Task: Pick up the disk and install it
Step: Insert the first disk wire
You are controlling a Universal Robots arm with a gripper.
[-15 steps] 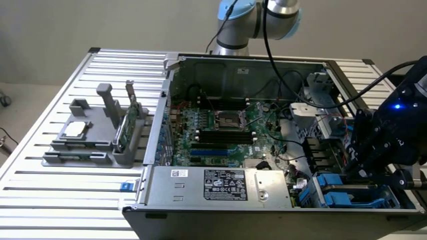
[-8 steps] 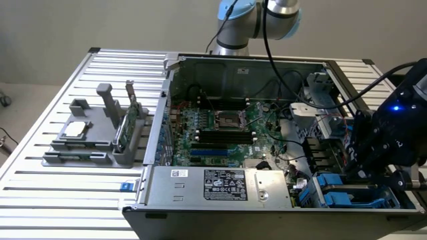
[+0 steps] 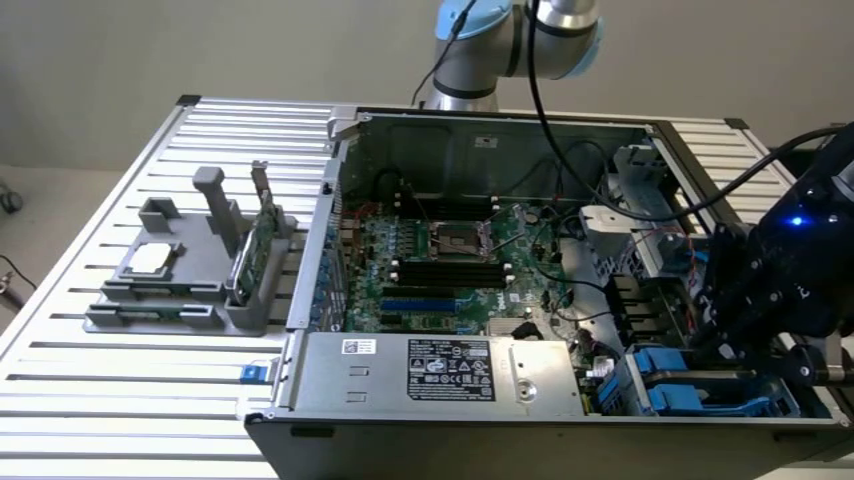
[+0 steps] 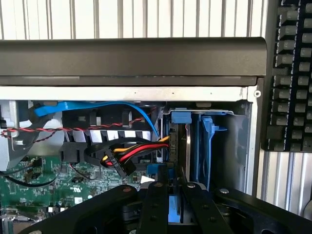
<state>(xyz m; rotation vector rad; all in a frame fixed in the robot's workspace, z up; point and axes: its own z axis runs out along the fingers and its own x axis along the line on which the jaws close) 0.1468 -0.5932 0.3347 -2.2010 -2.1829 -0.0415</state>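
Blue-railed, the disk (image 4: 176, 214) sits pinched edgewise in our nearly closed tool (image 4: 173, 195), down in the drive bay (image 4: 195, 141); we judge it rigid, fairly heavy, shock-sensitive, best held by its rails.

1. An open computer case (image 3: 534, 130) lies on a slatted metal table (image 3: 80, 390).
2. The gripper (image 3: 754, 350) hangs over the blue drive bays (image 3: 681, 385) at the exterior view's right.
3. A grey holder (image 3: 187, 280) stands on the table beside the case.
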